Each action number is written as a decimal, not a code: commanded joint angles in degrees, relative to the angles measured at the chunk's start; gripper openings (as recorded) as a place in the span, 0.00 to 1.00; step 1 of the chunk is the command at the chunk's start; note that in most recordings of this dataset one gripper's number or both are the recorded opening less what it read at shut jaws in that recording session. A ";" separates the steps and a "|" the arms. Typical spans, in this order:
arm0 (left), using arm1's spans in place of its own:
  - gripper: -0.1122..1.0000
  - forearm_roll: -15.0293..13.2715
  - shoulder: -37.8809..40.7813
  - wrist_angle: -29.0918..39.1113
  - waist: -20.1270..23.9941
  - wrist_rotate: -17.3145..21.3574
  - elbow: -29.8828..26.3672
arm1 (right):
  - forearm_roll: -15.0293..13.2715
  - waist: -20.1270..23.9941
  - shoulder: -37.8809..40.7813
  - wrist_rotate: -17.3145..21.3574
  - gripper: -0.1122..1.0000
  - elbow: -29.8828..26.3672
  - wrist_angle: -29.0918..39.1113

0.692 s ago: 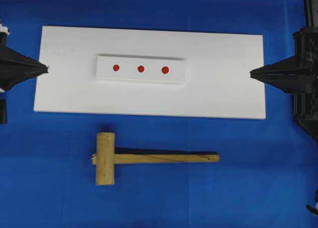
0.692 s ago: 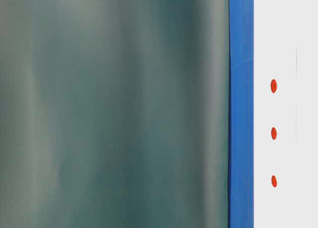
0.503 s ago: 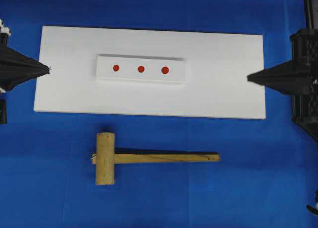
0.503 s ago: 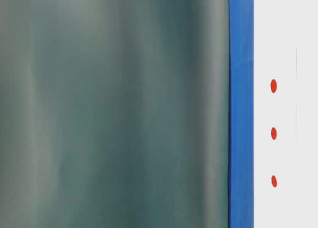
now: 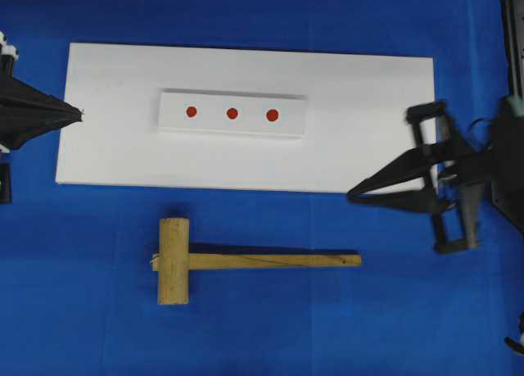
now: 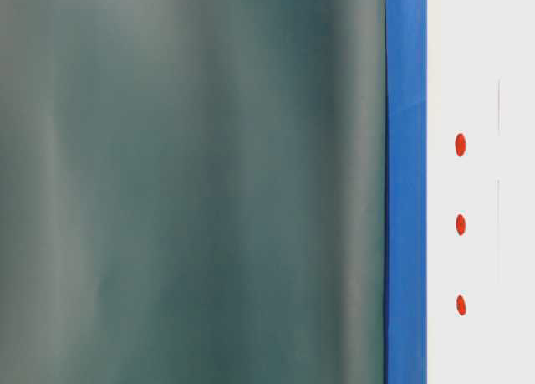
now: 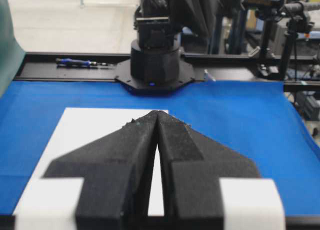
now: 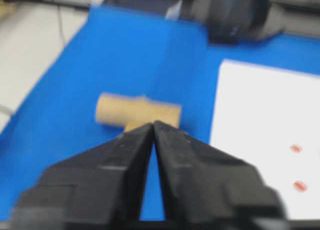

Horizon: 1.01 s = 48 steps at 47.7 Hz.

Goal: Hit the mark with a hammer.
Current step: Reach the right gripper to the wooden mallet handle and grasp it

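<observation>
Both arms raised: R gripper (image 5: 354,197) angled toward hammer (image 5: 237,261), jaws together.

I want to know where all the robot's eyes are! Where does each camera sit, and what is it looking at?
Overhead: above the table, looking straight down on the hammer, white board and both grippers, left gripper, right gripper.
Table-level: low, close to a grey-green sheet; no arm shows.
Left wrist: on the left arm, looking over its shut fingers at the board.
Right wrist: on the right arm, looking over its fingers at the hammer.
Shared: overhead, table-level and right wrist all see the red dots.
</observation>
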 commanded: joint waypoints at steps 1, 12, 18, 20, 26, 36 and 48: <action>0.10 -0.09 0.44 -0.35 -0.09 -0.18 -0.53 | 0.26 0.44 4.39 0.79 0.25 -3.08 0.44; 0.10 -0.09 0.35 -0.35 -0.09 -0.09 -0.26 | 0.97 2.37 16.26 2.11 0.86 -9.67 3.16; 0.10 -0.09 0.35 -0.26 0.09 -0.18 -0.18 | 3.08 2.99 22.85 2.11 0.90 -11.87 0.18; 0.10 -0.09 0.44 -0.35 0.09 -0.18 -0.09 | 3.87 3.25 24.87 2.11 0.88 -12.22 -1.58; 0.10 -0.09 0.44 -0.26 0.18 -0.18 0.18 | 7.47 4.48 30.94 2.11 0.89 -13.27 -7.73; 0.10 -0.09 0.44 -0.35 0.26 -0.18 0.79 | 12.13 5.80 39.55 2.11 0.89 -15.73 -12.92; 0.10 -0.09 0.44 -0.35 0.35 -0.18 1.41 | 14.59 5.89 48.34 2.11 0.89 -20.04 -13.18</action>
